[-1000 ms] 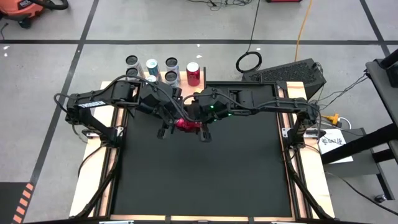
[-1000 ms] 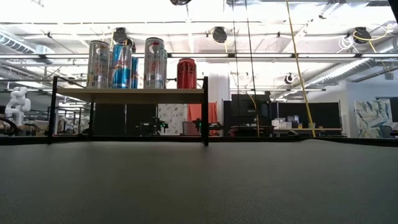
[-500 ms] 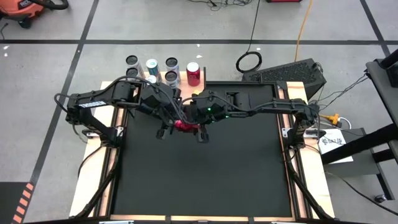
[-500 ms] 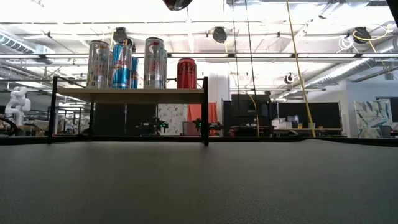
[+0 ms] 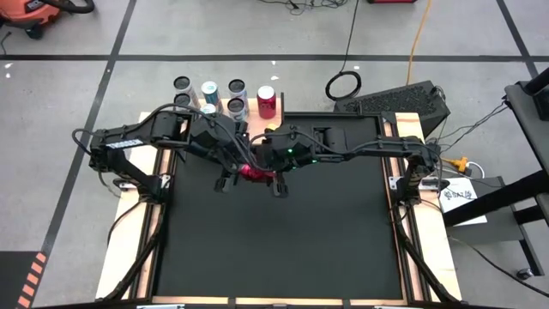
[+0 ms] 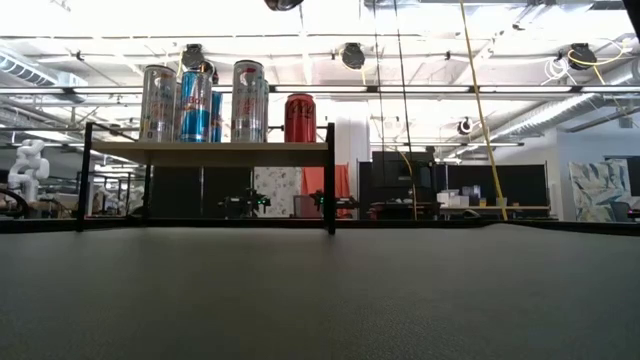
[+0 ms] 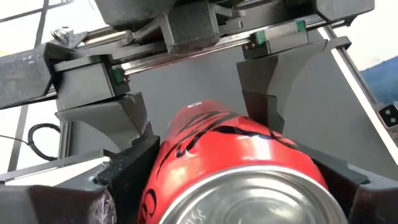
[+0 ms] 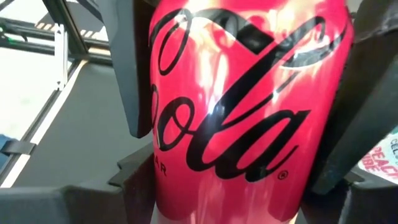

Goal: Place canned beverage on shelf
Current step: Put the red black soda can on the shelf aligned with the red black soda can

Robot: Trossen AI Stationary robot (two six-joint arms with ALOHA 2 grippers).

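little has moved: both the left gripper and right gripper still clasp the red cola can; shelf placement remains.

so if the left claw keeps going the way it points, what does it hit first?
Likely the right claw: it sits directly ahead, gripping the far end of the same red cola can that the left claw holds. Depth beyond is unclear.

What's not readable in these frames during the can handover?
- Red cola can, high view: mostly covered by both grippers; its tilt is unclear.
- Same can, low view: cut off by the top edge.
- Pale wooden shelf, low view: back-row cans hidden behind the front silver cans.
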